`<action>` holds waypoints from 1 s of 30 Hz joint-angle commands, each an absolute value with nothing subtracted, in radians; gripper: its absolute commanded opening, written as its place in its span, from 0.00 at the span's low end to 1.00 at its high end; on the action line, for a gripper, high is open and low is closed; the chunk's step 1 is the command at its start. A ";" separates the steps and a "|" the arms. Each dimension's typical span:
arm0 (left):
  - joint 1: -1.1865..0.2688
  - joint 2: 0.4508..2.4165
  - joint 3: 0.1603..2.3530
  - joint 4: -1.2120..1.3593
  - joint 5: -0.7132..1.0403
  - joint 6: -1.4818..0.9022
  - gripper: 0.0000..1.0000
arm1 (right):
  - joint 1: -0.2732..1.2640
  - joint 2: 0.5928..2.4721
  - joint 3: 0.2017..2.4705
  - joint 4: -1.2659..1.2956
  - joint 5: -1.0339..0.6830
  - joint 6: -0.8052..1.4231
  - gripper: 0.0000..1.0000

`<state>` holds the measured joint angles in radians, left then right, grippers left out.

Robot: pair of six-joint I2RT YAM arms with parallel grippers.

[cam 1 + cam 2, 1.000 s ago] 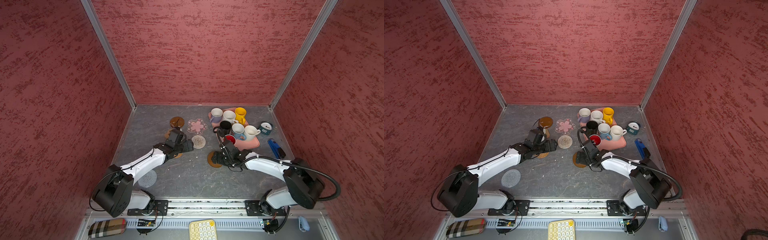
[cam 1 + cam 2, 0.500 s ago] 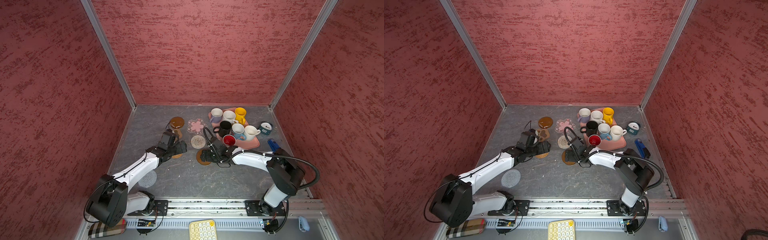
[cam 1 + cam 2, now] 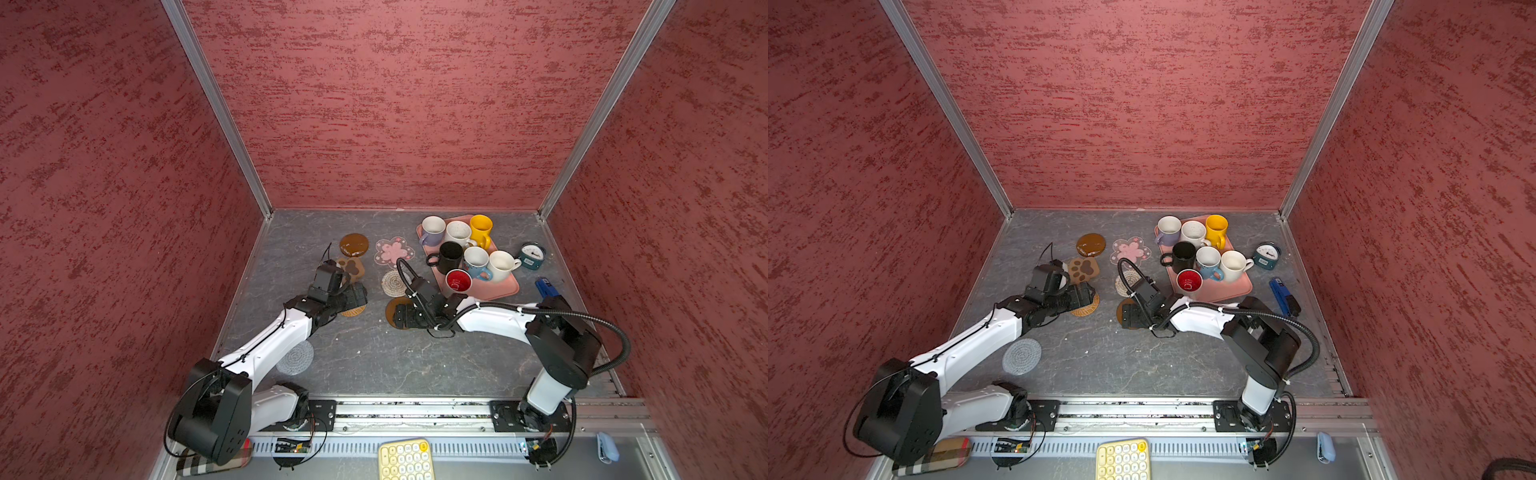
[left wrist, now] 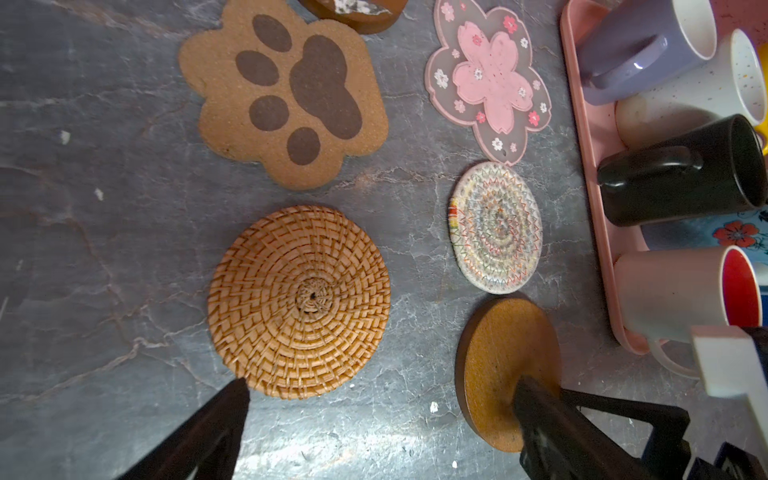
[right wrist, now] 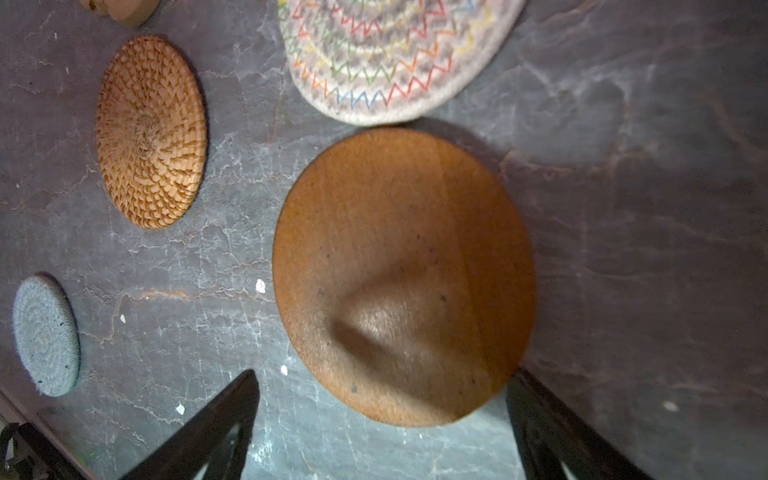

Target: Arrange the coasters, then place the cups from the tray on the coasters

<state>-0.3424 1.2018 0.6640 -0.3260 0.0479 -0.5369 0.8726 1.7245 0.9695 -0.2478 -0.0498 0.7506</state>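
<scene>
Several coasters lie left of the pink tray [image 3: 505, 287]: a glossy brown disc [image 3: 354, 244], paw [image 4: 286, 95], pink flower [image 4: 488, 81], beige woven round [image 4: 496, 226], rattan round [image 4: 299, 301] and grey woven round [image 3: 296, 358]. My left gripper [image 4: 382, 399] hovers open beside the rattan round, holding nothing. My right gripper [image 5: 383, 374] is open, its fingers either side of the near edge of a flat matte brown disc [image 5: 403, 274], with a gap at one finger. Several cups stand on the tray, among them black [image 3: 451, 254], yellow [image 3: 481, 228] and lavender [image 3: 432, 228].
A teal clock [image 3: 532, 254] and a blue tool [image 3: 546, 286] lie right of the tray. A pale yellow keypad [image 3: 404, 459] sits in front of the rail. Red walls close in the left, back and right sides.
The right gripper has moved left, and the matte brown disc under it has shifted left with it. The left gripper has drawn back slightly leftward. Both stay open.
</scene>
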 commanded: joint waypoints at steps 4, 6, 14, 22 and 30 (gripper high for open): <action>-0.289 1.142 0.644 -0.371 0.020 -0.587 1.00 | 0.894 1.731 1.007 -0.216 -0.054 0.729 0.94; -0.276 1.123 0.644 -0.389 0.012 -0.596 1.00 | 0.894 1.711 0.996 -0.215 -0.041 0.723 0.95; -0.124 1.111 0.647 -0.474 0.084 -0.624 1.00 | 0.894 1.567 0.935 -0.168 -0.009 0.650 0.96; -0.023 1.018 0.613 -0.568 0.091 -0.625 1.00 | 0.882 1.463 0.877 -0.053 0.016 0.555 0.97; -0.035 0.924 0.557 -0.695 -0.011 -0.669 0.96 | 0.823 1.475 0.837 0.122 -0.067 0.549 0.97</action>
<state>-0.0288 0.9562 0.5785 -0.6136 0.0486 -0.6373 0.8417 1.4750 0.8509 0.0025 -0.0345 0.5697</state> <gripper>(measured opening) 0.966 0.971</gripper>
